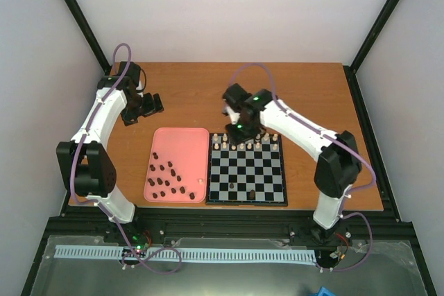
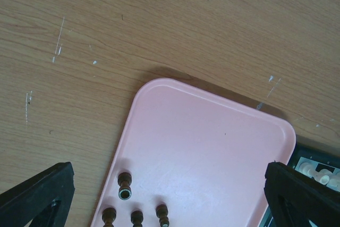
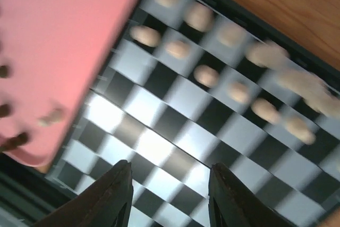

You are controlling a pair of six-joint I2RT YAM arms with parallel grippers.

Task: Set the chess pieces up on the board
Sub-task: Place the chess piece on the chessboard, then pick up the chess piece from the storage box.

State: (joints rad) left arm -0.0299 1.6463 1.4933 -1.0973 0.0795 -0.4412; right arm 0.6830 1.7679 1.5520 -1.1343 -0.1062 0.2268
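The checkered board (image 1: 258, 171) lies right of the pink tray (image 1: 182, 145). Cream pieces (image 1: 244, 143) fill most of its two far rows, and two dark pieces (image 1: 251, 193) stand near its front edge. Several dark pieces (image 1: 165, 178) and one cream piece (image 1: 201, 181) lie on the tray. My left gripper (image 1: 143, 110) is open and empty beyond the tray's far left corner. Its wrist view shows the gripper (image 2: 169, 184) above the tray (image 2: 212, 142) and some dark pieces (image 2: 124, 184). My right gripper (image 1: 238, 128) hovers open and empty over the board's far rows. Its wrist view shows the gripper (image 3: 170, 184) over the board (image 3: 159, 147), with blurred cream pieces (image 3: 207, 75).
The wooden table (image 1: 305, 95) is bounded by black frame posts and white walls. The tray's edge (image 3: 58, 51) sits right against the board's left side. The board's far corner with cream pieces (image 2: 319, 173) shows at the right of the left wrist view.
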